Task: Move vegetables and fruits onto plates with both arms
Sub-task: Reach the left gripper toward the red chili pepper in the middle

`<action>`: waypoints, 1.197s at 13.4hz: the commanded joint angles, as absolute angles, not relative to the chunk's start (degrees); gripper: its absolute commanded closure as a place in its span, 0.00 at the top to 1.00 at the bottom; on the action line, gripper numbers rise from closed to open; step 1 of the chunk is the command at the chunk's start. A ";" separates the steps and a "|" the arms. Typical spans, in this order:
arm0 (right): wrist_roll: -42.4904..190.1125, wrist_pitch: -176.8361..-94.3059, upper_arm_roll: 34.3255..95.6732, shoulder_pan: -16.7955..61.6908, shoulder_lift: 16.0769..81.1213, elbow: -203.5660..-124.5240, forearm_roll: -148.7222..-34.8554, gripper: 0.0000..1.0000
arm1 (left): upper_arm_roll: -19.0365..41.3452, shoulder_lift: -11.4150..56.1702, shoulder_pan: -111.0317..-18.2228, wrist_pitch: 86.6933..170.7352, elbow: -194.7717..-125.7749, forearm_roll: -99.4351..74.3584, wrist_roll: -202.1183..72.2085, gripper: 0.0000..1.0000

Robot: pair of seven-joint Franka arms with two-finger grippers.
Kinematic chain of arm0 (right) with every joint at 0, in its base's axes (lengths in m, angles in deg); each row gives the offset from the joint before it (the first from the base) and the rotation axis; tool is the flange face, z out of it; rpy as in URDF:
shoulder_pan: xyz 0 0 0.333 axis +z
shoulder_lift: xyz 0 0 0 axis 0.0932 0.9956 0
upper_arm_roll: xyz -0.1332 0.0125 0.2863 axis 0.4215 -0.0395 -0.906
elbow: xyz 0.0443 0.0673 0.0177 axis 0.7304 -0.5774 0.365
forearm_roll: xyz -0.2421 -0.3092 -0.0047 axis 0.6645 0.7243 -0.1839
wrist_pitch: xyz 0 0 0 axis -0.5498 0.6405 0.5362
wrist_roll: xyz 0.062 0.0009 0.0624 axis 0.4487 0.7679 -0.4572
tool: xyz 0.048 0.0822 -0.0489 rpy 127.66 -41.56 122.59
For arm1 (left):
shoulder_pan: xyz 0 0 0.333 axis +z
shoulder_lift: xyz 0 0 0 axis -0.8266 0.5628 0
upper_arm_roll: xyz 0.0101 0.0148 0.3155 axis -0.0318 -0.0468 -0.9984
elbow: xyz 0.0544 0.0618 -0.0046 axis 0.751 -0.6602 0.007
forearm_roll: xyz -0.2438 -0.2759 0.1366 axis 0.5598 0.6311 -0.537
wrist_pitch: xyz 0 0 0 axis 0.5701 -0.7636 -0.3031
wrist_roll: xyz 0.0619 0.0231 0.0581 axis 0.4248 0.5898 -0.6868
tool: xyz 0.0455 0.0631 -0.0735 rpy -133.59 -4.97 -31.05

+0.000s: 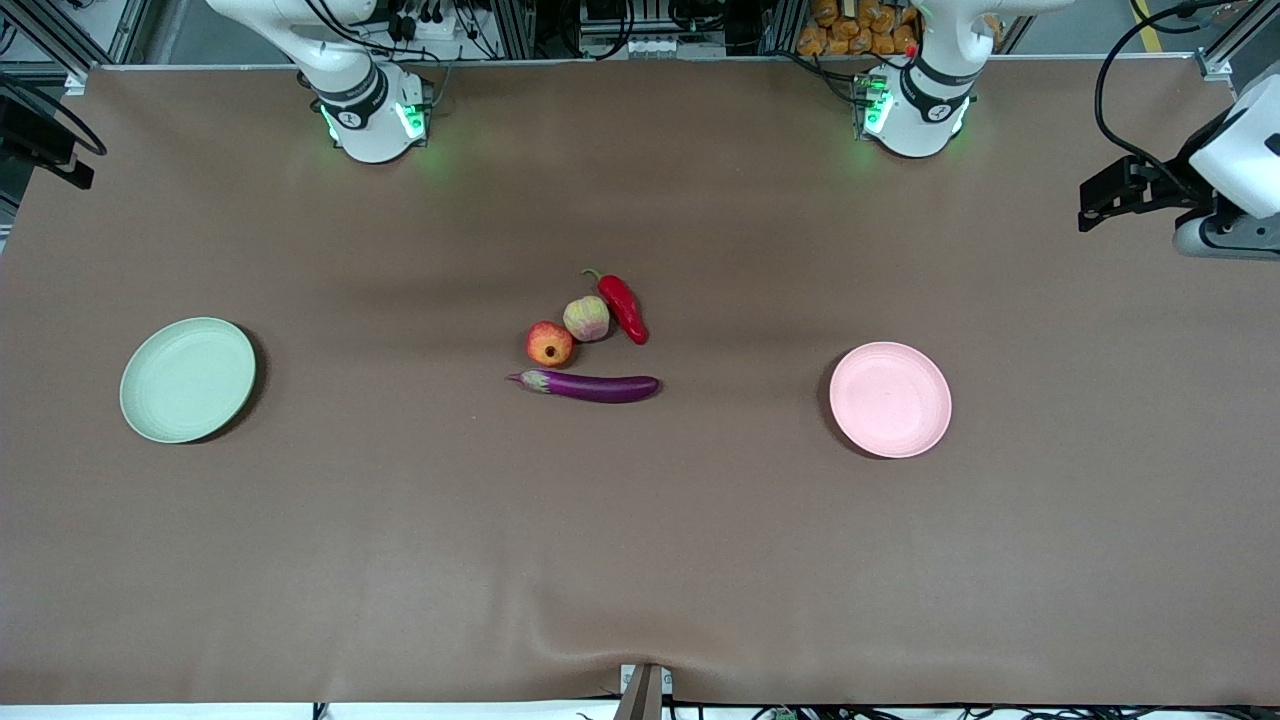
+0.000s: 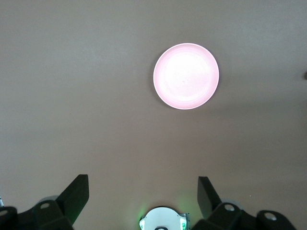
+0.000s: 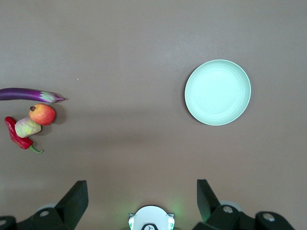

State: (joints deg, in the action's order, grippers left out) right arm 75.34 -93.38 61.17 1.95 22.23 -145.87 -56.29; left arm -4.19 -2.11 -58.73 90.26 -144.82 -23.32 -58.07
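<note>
Eggplant (image 1: 590,386) at table centre, long axis along table length, stem cap toward right arm's end. Red-orange fruit (image 1: 549,343), yellow-green fruit (image 1: 586,318), chili pepper (image 1: 623,305) clustered just farther from front camera than eggplant. Green plate (image 1: 187,379) well apart toward right arm's end, pink plate (image 1: 890,399) toward left arm's end; bare brown cloth (image 1: 640,560) all round. Left gripper (image 2: 143,194) high over table, jaws wide, holding nothing; right gripper (image 3: 142,194) same.

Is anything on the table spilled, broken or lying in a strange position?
Nothing stands out. The eggplant, chili pepper and two fruits lie together at the table's middle, undamaged. The green plate and pink plate sit flat and hold nothing yet.
</note>
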 commanded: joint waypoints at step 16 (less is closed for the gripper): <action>74.54 -92.90 61.04 0.60 22.50 -145.79 -56.52 1.00 | -3.48 12.30 -78.94 93.46 -137.38 -19.69 -84.23 1.00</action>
State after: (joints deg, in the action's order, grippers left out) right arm 75.32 -93.30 61.46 1.69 22.42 -145.98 -56.30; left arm -3.05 9.18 -75.83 93.05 -140.00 -21.13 -80.14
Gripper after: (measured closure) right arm 0.000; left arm 0.000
